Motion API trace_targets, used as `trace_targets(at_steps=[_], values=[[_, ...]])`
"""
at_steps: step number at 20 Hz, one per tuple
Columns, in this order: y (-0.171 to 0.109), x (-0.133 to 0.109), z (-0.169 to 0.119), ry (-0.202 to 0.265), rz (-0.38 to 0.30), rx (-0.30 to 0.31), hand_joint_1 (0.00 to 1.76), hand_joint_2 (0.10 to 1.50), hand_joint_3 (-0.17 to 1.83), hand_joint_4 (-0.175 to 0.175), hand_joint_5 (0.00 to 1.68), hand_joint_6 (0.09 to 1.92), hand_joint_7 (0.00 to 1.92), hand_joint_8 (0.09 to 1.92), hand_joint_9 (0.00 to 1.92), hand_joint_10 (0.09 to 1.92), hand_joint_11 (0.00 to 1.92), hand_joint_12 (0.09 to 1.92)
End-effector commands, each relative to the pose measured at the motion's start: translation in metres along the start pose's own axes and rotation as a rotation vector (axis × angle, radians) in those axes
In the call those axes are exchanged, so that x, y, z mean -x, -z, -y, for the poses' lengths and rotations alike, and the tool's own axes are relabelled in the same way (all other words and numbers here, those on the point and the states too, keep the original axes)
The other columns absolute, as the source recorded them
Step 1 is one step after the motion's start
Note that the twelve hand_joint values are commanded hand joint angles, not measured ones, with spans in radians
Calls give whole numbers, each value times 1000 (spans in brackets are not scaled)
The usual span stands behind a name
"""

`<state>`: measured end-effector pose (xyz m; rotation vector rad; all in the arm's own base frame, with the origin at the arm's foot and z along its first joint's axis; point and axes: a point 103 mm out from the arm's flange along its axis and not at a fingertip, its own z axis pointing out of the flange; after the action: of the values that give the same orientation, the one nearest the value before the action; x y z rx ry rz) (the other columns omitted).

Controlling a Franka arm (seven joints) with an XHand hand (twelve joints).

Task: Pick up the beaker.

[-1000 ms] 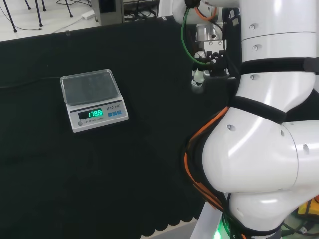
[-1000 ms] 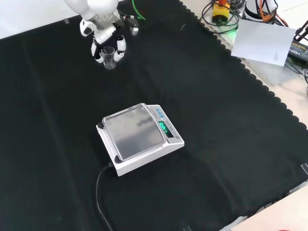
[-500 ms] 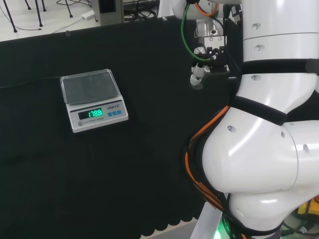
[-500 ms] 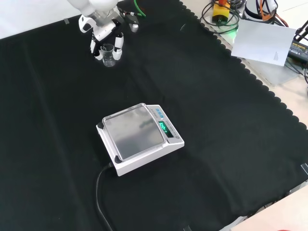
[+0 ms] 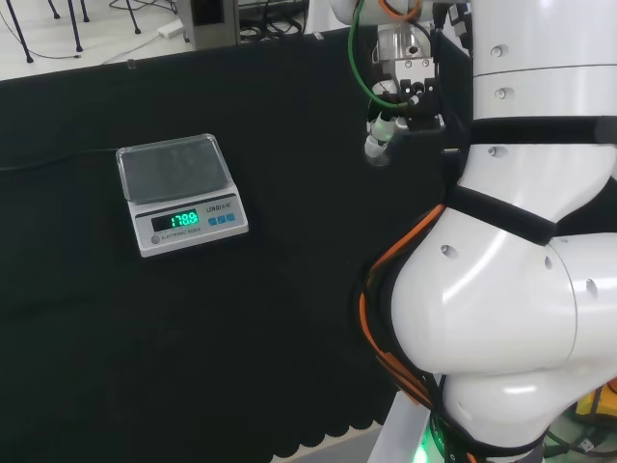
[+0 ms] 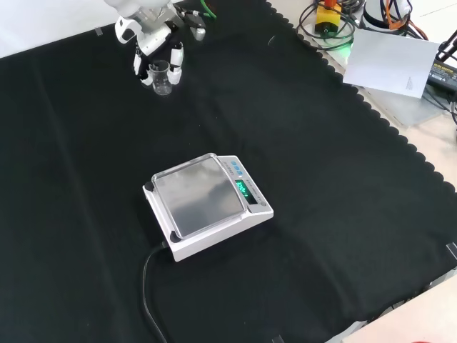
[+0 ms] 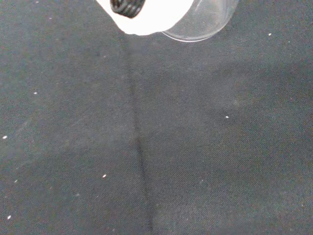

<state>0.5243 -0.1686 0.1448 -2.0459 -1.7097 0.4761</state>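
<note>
Cloth, black, covers most of the bench, scalloped along its edge in the front view. Arm links, white with orange cabling at the joint, take up the right side of the head view. Scale, white with a grey weighing pan and a lit green display, sits mid-cloth in the front view and at left in the head view, well apart from the hand; a black cable runs off its near corner. Hand comes in at the top left of the front view, fingers curled down around the beaker, one on each side of the glass, so it is grasping the beaker. In the head view the hand sits just left of the upper arm link, a fingertip pointing down. Beaker is small, clear, upright. Wrist view has its round clear base beside a blurred white part of the hand, with cloth behind.
</note>
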Motion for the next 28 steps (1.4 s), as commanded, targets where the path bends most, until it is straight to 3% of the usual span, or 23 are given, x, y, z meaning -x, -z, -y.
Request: trace_targets(at_steps=[1,13,28], values=[[18,-10,17,37,48,-33,1099,1193,28,-147,805,1274,708,911,962,895,899,1025],[57,-21,57,38,124,-9,1099,1192,24,-144,812,1267,726,922,966,907,903,1021],[121,-37,125,91,170,119,1100,1188,20,-139,823,1254,756,930,984,917,910,1015]])
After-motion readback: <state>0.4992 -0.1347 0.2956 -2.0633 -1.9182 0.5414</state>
